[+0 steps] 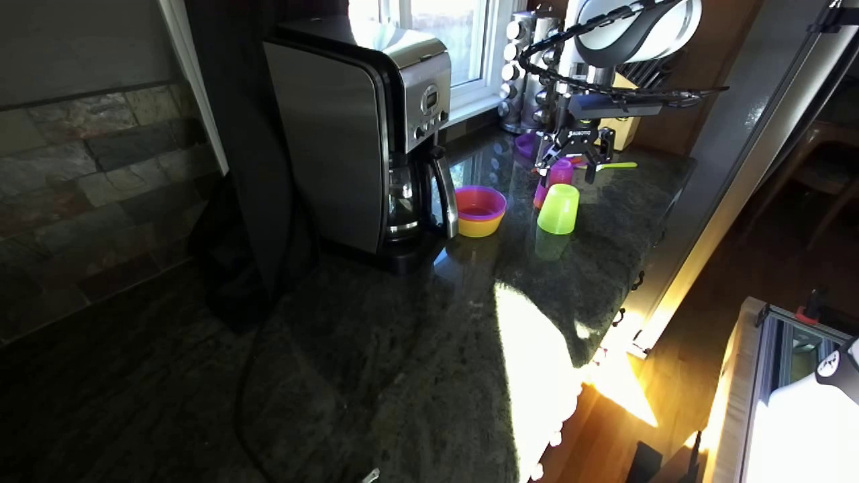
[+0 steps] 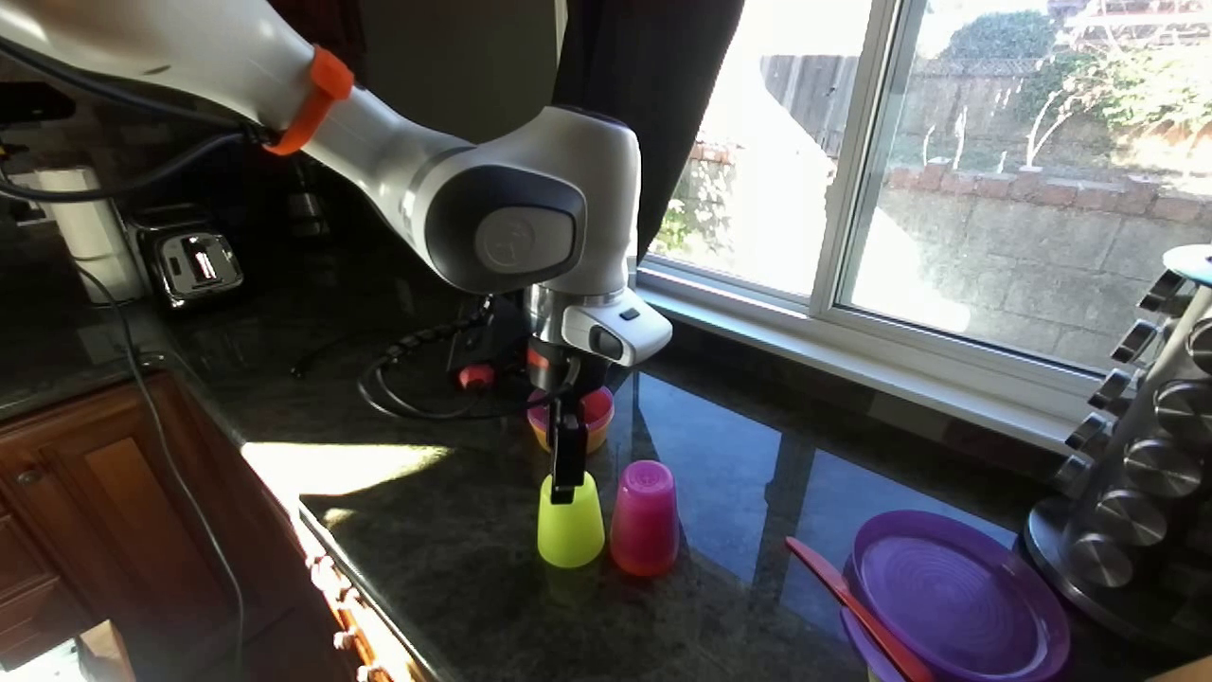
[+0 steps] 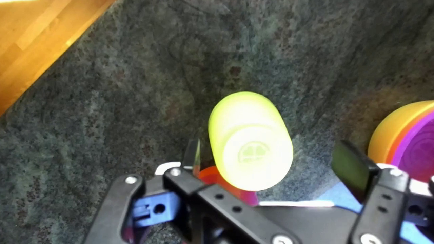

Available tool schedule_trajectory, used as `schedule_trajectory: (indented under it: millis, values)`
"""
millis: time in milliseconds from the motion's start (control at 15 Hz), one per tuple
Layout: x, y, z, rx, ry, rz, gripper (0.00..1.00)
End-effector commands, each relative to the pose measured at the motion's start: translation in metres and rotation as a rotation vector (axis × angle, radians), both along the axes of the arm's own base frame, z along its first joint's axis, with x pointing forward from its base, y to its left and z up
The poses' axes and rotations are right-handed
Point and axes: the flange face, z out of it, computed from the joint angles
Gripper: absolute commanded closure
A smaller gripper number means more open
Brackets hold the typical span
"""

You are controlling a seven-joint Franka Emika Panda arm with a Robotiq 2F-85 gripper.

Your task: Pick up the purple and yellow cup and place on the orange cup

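Spread jaws on the gripper (image 3: 269, 154), nothing pinched. Between them as seen in wrist view: mouth-down lime-yellow tumbler (image 3: 249, 135), the likely next lift, off-centre, closer to the jaw at that view's left. Not yet low enough to grip. Upright long axis, so probably needs a nudge to that near-jaw side, then a straight descent. No purple visible on it. Just beside it, body side of the jaws in wrist view: magenta tumbler (image 2: 646, 511), seemingly nested over the orange cup (image 3: 211, 173). Reads as purple done, yellow left to stack there. Past the far jaw: nested bowls (image 3: 379, 139); farther out, coffee maker (image 1: 329, 141).
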Motion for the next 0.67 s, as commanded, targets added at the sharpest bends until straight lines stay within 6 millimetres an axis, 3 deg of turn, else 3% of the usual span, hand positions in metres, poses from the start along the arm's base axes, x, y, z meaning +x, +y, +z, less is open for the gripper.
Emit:
schedule_trajectory:
  millis: [0,200,267,333,600]
  values:
    - [-0.001,0.001,-0.013,0.011,-0.034,-0.029,0.00]
    - [0.002,0.002,-0.020,0.008,-0.035,-0.033,0.00]
    - [0.002,0.002,-0.022,0.006,-0.026,-0.033,0.08]
    - [0.002,0.002,-0.024,0.006,-0.021,-0.035,0.26]
    - [0.002,0.001,-0.029,0.006,-0.007,-0.041,0.58]
